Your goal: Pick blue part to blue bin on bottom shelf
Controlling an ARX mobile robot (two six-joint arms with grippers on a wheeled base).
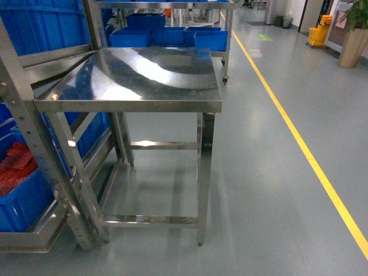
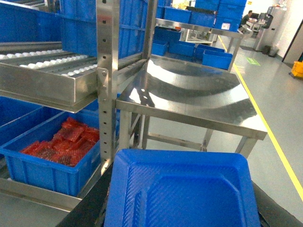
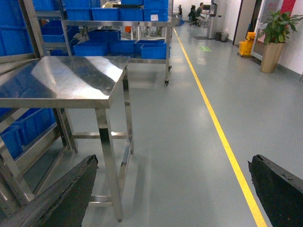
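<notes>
A blue part (image 2: pixel 182 189), a shallow moulded tray, fills the bottom of the left wrist view. My left gripper (image 2: pixel 182 210) is shut on it, with black fingers (image 2: pixel 87 205) showing at both of its sides. To its left, a blue bin (image 2: pixel 52 165) holding red pieces sits on the bottom shelf (image 2: pixel 33 194) of the steel rack; the bin (image 1: pixel 23 198) also shows at the head view's left edge. My right gripper (image 3: pixel 173 191) is open over bare floor, nothing between its fingers (image 3: pixel 61 198). Neither gripper shows in the head view.
A stainless table (image 1: pixel 144 75) stands against the rack's upright post (image 2: pixel 106 71). A higher tier with white rollers (image 2: pixel 42 61) juts out above the bin. More blue bins (image 1: pixel 167 37) sit under a far table. A yellow floor line (image 1: pixel 299 144) runs along the right.
</notes>
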